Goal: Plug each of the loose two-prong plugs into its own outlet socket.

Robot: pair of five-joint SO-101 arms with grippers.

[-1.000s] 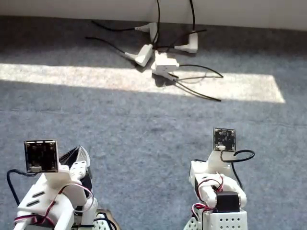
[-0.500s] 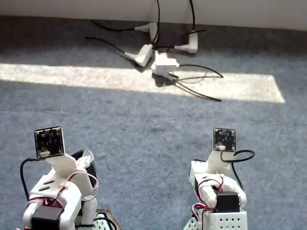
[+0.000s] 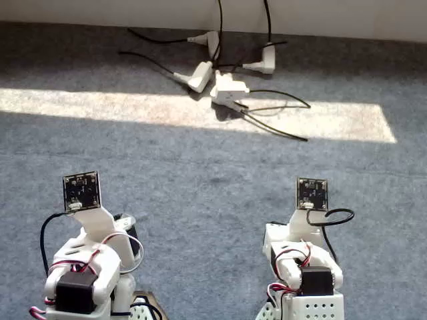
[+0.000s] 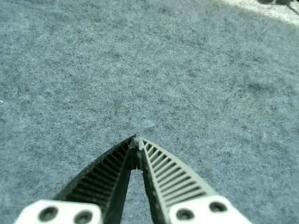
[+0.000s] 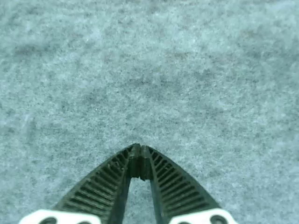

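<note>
My left arm [image 3: 83,260] sits at the near edge of the grey carpeted tabletop [image 3: 200,173]. Its jaws are pressed together, with nothing between them. Well apart from it, by the far wall, the white pieces lie clustered on black cords: a tilted plug [image 3: 200,75], a second plug [image 3: 212,41] behind it, a white block [image 3: 229,89] at the sunlit strip, and a third plug [image 3: 265,61]. My right arm [image 3: 303,267] also sits near, jaws pressed together.
</note>
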